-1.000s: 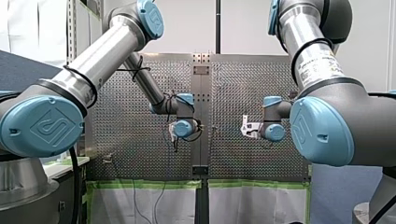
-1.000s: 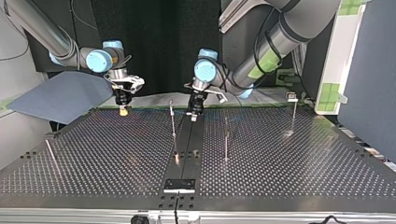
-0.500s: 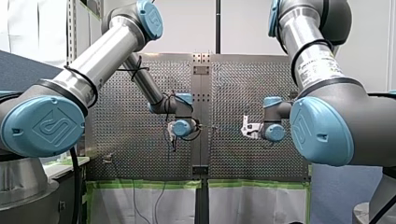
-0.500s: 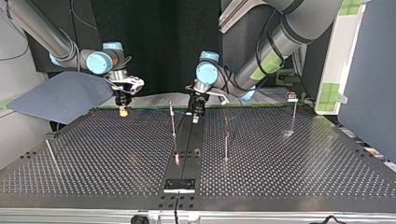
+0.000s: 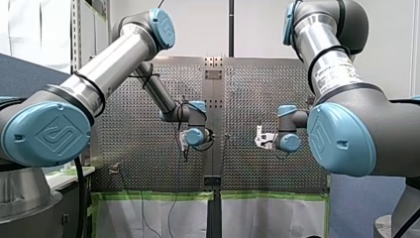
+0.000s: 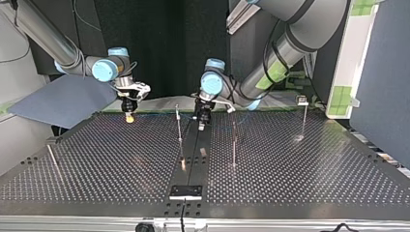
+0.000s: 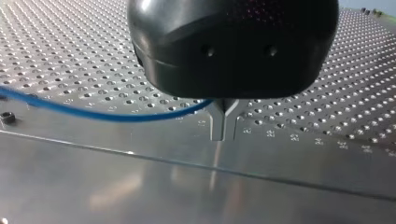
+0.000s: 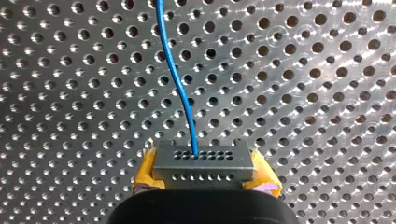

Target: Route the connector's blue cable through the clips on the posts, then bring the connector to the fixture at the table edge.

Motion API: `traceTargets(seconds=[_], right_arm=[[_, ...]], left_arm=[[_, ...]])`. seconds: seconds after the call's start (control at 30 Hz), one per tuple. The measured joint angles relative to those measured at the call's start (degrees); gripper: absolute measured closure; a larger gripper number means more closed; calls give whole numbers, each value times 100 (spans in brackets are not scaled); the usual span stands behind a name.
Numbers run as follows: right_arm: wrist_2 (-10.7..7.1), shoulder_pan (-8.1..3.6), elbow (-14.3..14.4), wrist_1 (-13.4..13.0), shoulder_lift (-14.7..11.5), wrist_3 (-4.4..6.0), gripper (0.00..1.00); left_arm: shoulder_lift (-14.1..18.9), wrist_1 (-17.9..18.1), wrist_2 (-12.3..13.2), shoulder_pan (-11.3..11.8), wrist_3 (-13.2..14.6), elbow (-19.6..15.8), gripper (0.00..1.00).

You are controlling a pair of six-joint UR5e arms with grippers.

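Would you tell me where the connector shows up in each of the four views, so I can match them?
Right wrist view: connector clamped in my right tool, blue cable leaving it.
Top view: at my right tool's tip, view's left; too small to make out.
Front view: cannot be made out.
Left wrist view: not in it.
Shared landmark: the blue cable, also reaching my left tool in the left wrist view.

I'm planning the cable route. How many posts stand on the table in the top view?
4: left post near the left edge; centre-left post and centre-right post flanking the centre strip; right post far right, clip on top. Others may be hidden.
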Motion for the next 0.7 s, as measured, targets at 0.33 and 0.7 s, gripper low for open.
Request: traceTargets(seconds=[0.33,0.7], right_arm=[[1,-28,-240,105,1,28,100],[1,-60,-408,199,8,37,100]], left_arm=[[-183,-180,0,138,-145,359,100],[-334,-169,-20,80,-106,424,100]])
